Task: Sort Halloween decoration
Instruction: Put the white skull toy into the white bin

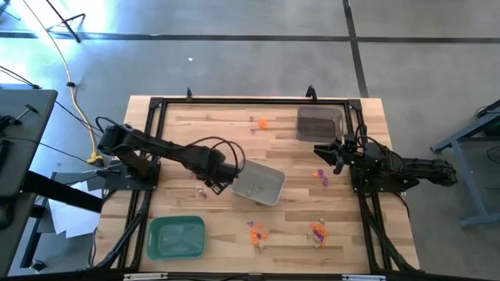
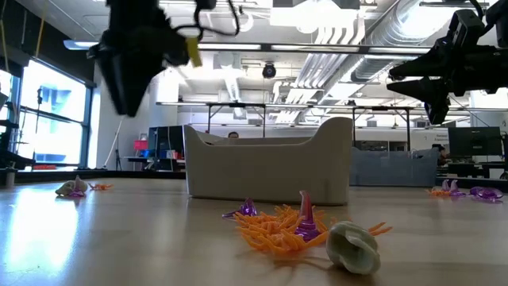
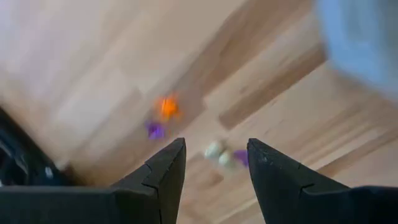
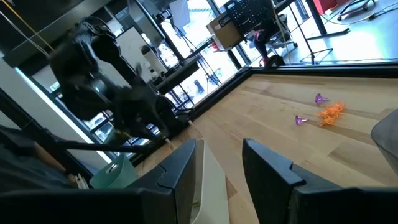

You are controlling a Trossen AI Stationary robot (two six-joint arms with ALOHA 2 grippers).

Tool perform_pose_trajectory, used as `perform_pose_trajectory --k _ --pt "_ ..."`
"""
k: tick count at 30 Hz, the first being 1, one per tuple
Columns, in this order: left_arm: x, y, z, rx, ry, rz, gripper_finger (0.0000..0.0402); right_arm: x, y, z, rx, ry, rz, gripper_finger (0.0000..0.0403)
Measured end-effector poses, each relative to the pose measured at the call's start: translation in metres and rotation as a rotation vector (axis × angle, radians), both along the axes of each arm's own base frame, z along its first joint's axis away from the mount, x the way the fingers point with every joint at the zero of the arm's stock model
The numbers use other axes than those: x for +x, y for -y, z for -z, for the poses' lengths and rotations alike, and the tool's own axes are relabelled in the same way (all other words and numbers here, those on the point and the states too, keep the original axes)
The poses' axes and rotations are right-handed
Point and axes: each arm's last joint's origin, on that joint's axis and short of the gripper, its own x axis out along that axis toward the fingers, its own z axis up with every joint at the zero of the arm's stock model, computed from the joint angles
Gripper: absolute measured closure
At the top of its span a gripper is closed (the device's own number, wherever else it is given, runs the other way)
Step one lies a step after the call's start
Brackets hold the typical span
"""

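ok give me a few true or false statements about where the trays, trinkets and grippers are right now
1. The green tray sits at the near left corner of the table. True.
2. The left gripper is shut on an orange trinket. False: its fingers are apart with nothing between them, above a pale trinket on the wood.
3. The dark tray is at the far right of the table. True.
4. The right gripper is inside the dark tray. False: it hangs open beside that tray, above bare wood.
5. The pale grey tray lies near the middle of the table, just right of the left gripper. True.
6. All trinkets are already in trays. False: orange and purple trinkets lie loose on the table.
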Motion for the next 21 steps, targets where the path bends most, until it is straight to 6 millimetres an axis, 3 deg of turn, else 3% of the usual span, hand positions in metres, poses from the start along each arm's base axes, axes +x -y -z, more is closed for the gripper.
perform_pose_trajectory --k 12,21 --pt "-0.019 0.015 0.057 -0.107 -0.010 -0.118 0.0243 0.000 0.000 0.000 0.000 0.000 0.000 0.0277" --pt "-0.027 0.014 0.079 -0.108 0.010 -0.124 0.0243 0.000 0.000 0.000 0.000 0.000 0.000 0.0277"
